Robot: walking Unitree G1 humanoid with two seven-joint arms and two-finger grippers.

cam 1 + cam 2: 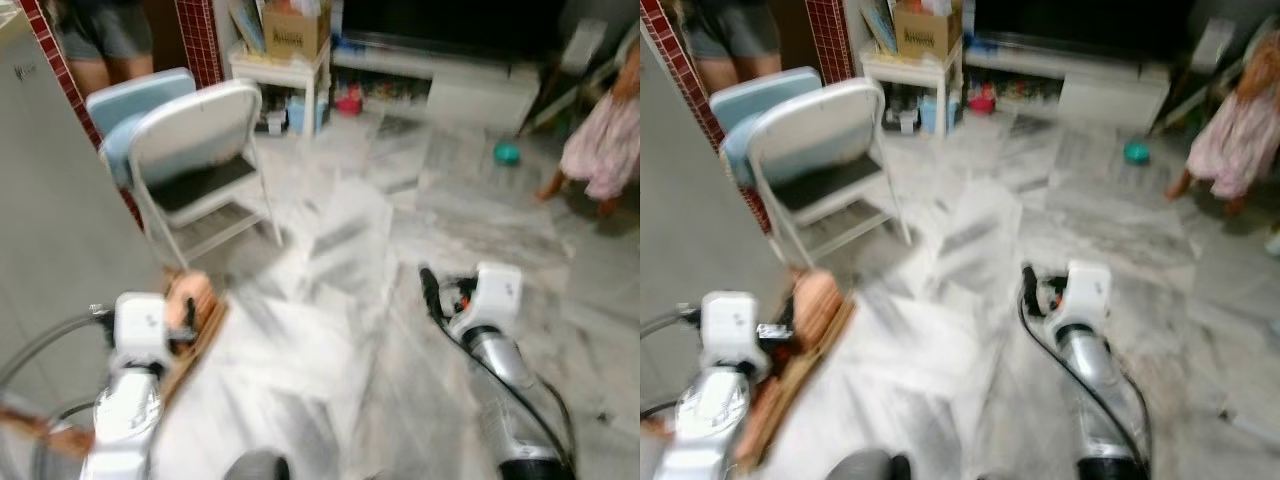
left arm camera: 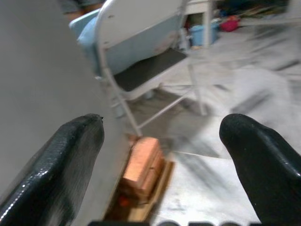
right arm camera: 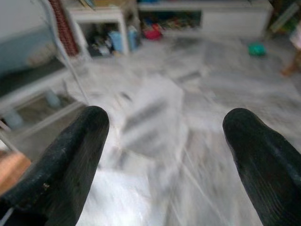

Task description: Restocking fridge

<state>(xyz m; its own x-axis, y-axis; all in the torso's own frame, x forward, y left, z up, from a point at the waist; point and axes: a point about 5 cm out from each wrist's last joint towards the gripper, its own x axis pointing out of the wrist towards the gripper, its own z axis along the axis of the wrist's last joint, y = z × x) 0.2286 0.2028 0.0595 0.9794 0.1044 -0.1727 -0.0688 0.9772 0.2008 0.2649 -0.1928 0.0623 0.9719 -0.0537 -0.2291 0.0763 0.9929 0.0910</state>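
Frames blurred throughout; the robot appears to be in transit, both arms carried low and forward over a grey-white marble floor (image 1: 340, 330).

Left gripper (image 2: 162, 155): fingers spread wide, nothing between them. It points down the side of a large flat grey panel (image 1: 45, 230) on the robot's left. This is probably the fridge, judged only from the task; no handle, seam or door edge can be made out.

Right gripper (image 3: 164, 155): fingers likewise apart and empty, aimed at open floor. Both arms look held clear for walking rather than reaching, so the task seems at an approach stage, with no stock in hand.

At the foot of the grey panel, a small stack of reddish-orange blocks (image 2: 141, 165) sits on a wooden board (image 2: 155, 197), touching or just beside the panel's base. It is possibly a wedge or prop; its purpose cannot be told.

A folding chair (image 1: 195, 160), white frame and dark seat, stands just beyond the panel, with a pale blue cushion or second chair back (image 1: 135, 100) behind it.

Two people at the edges: legs (image 1: 105, 45) by a red tiled pillar (image 1: 200, 40), and a person in a pink dress (image 1: 605, 140) far right. A teal ball (image 1: 507, 153) lies near the latter.
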